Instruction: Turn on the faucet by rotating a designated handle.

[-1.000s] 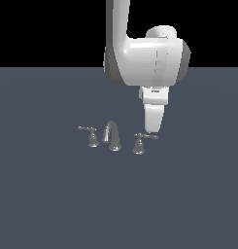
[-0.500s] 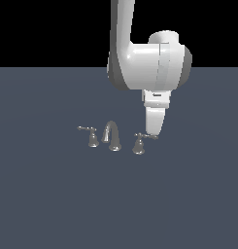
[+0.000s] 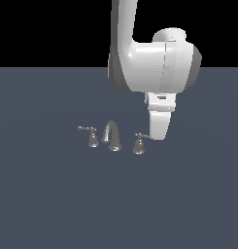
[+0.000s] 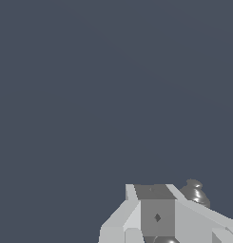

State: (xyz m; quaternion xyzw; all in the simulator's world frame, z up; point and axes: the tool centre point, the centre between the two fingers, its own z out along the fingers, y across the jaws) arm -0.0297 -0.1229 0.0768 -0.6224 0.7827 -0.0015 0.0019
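Dark slate-blue flooring (image 3: pixel 52 204) runs flat to a black backdrop, and on it you have only the tiny shiny chrome three-piece faucet (image 3: pixel 112 135) and your big white robot arm (image 3: pixel 149 63).

Your white tapered gripper (image 3: pixel 158 136) hangs low, its tip right at the knobbed end of the lever on the small chrome handle with the flared bell-shaped base (image 3: pixel 138 144). That handle sits just beside the jaws, toward the exterior view's left; the arched chrome gooseneck spout (image 3: pixel 111 134) lies beyond it, and the twin chrome handle with its lever pointing the other way (image 3: pixel 91 136) is farthest from the jaws. In the wrist view the grey finger housing (image 4: pixel 156 213) fills the corner, with a chrome knob peeking just past it.

You cannot tell from either view whether the jaws are parted or closed; the fingertips are hidden.

Risks, as I judge them:
- The lever is thin and glossy, so a push placed too near its knob could slip off the end without turning it.
- Whether the tip touches the lever or merely overlaps it in view is unclear; sweeping at the wrong height would pass over it.
- Pressing down rather than sideways would jam against the base.

No containers appear in either view, so there is nothing held in any.
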